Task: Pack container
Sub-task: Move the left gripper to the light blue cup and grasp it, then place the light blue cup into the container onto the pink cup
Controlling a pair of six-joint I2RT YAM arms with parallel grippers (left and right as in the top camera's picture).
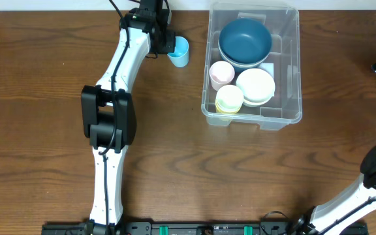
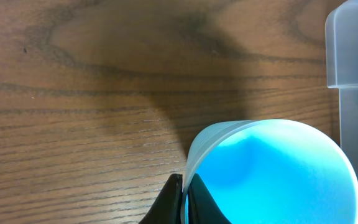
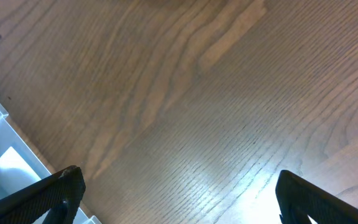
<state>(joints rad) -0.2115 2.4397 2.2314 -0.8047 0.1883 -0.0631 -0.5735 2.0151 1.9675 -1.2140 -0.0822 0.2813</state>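
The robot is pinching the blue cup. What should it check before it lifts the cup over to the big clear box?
1. Left gripper is shut on the rim of the blue cup: ok.
2. Grip is firm enough for a lift: cannot tell, since only the fingertips on the thin rim show.
3. Container has its top open, no lid: ok.
4. Table between cup and container is bare: ok.
5. Room inside: cannot tell. The blue bowl, pink cup, white bowls and yellow cups fill most of it.
6. Right gripper is open and off to the side: ok.
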